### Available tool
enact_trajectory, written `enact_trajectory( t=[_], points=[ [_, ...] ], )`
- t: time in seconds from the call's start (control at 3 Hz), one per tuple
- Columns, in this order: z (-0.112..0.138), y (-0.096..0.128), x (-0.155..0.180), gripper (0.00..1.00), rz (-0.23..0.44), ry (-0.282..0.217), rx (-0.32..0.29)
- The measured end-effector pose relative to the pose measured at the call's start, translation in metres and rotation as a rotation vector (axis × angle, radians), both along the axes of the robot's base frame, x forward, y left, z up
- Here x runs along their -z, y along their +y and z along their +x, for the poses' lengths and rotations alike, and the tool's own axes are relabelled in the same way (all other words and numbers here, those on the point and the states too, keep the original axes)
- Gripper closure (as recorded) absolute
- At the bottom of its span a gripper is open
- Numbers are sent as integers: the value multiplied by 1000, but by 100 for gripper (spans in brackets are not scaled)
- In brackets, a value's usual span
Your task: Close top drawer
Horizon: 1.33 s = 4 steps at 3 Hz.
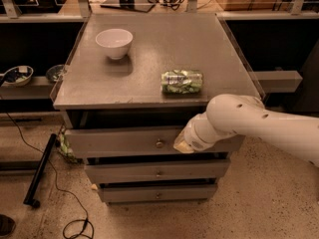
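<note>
The top drawer (119, 142) is the widest grey drawer, just under the cabinet top, with a small round metal knob (159, 144) at its centre. It stands pulled out a little, with a dark gap above its front panel. My gripper (183, 144) is at the end of the white arm (259, 126), which comes in from the right. It sits against the drawer's front panel, just right of the knob. The arm hides the right part of the panel.
Two narrower grey drawers (157, 173) sit below. On the cabinet top (149, 78) are a white bowl (114, 42) at the back left and a green packet (182, 81) near the front right. A black cable (60, 193) and a dark bar (40, 171) lie on the floor to the left.
</note>
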State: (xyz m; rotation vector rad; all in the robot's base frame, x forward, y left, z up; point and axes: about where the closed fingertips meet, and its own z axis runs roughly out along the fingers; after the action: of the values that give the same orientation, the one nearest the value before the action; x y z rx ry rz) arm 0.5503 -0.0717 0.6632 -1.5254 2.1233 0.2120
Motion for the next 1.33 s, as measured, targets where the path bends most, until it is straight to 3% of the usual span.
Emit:
enact_trajectory(
  t=[0.33, 0.67, 1.0, 1.33],
  points=[
    [6, 4, -1, 100, -11, -33, 1],
    [31, 16, 5, 100, -41, -68, -25],
    [31, 16, 5, 100, -41, -68, -25],
    [7, 3, -5, 100, -24, -29, -10]
  ],
)
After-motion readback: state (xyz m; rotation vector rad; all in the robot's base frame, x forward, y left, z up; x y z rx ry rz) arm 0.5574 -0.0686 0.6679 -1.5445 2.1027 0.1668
